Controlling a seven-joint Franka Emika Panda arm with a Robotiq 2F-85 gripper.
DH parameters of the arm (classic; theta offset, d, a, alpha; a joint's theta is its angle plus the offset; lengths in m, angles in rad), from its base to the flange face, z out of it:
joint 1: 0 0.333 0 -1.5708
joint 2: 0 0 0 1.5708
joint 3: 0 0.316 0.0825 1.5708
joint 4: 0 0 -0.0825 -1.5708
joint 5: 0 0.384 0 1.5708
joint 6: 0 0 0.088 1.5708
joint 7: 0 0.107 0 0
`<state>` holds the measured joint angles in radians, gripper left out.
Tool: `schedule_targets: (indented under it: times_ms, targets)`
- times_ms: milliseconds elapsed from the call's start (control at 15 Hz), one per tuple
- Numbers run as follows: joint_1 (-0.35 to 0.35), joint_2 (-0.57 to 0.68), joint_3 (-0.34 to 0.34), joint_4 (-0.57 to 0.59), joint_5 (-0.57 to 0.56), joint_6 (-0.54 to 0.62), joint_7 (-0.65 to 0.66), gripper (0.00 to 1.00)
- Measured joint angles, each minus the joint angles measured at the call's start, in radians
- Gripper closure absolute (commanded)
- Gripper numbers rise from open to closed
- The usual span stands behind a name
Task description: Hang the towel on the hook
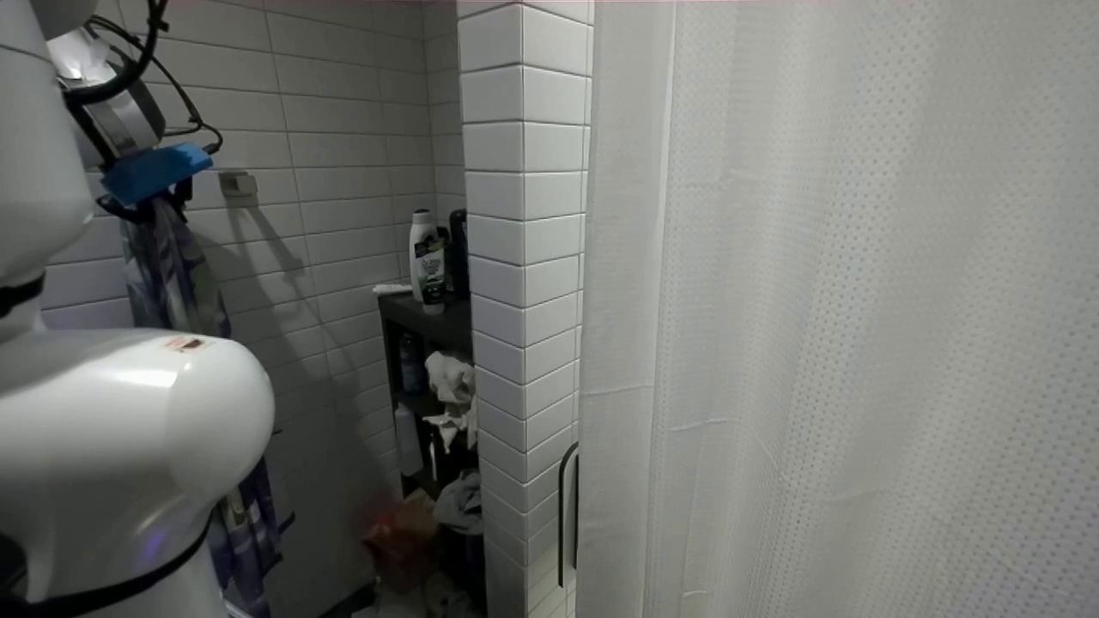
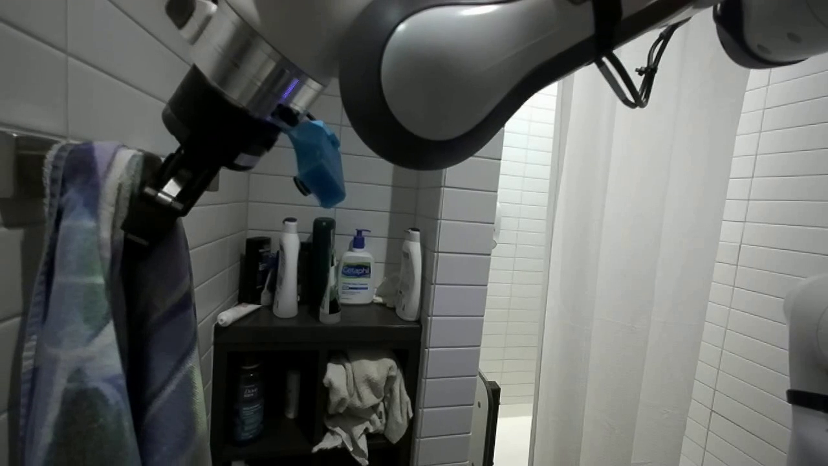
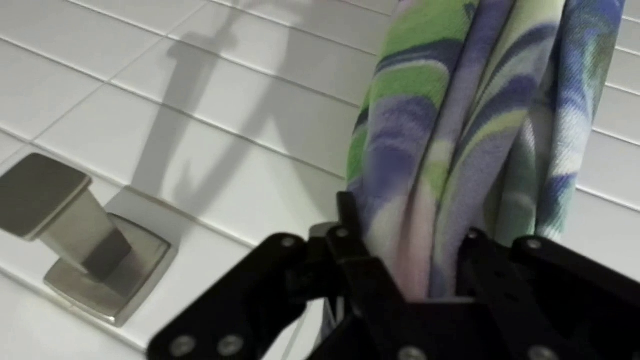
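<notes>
Cloth (image 2: pixel 372 388), crumpled (it's spilling out), sits in the upper right compartment of the shelf unit (image 2: pixel 317 334); the upper left holds one blue bottle (image 2: pixel 249 402) and one slim container (image 2: pixel 292 395). On top I count two tall white bottles (image 2: pixel 286 275), one pump bottle (image 2: pixel 356 278), one tube (image 2: pixel 237 314) lying flat. Near one metal hook (image 3: pixel 80 242), the gripper (image 3: pixel 410 225) pinches the towel (image 3: pixel 460 140) between two fingers.

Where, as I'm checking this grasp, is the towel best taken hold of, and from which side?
Probably the upper folds of the towel, where the tool pinches them, coming from the room side: the hanging cloth gathers narrow there, and the tiled wall backs its other side.
</notes>
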<state>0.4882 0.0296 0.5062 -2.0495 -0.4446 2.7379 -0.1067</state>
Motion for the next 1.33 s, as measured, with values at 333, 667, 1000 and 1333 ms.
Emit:
schedule_targets:
  times_ms: [333, 667, 1000, 1333]
  targets:
    - [0.009, -0.030, 0.003, -0.008, 0.003, -0.046, -0.004, 0.98]
    - [0.025, -0.080, 0.015, -0.017, 0.007, -0.095, -0.009, 0.98]
    - [0.029, -0.119, 0.025, -0.027, 0.006, -0.123, -0.023, 0.98]
    - [0.029, -0.140, 0.028, -0.036, 0.001, -0.127, -0.029, 0.98]
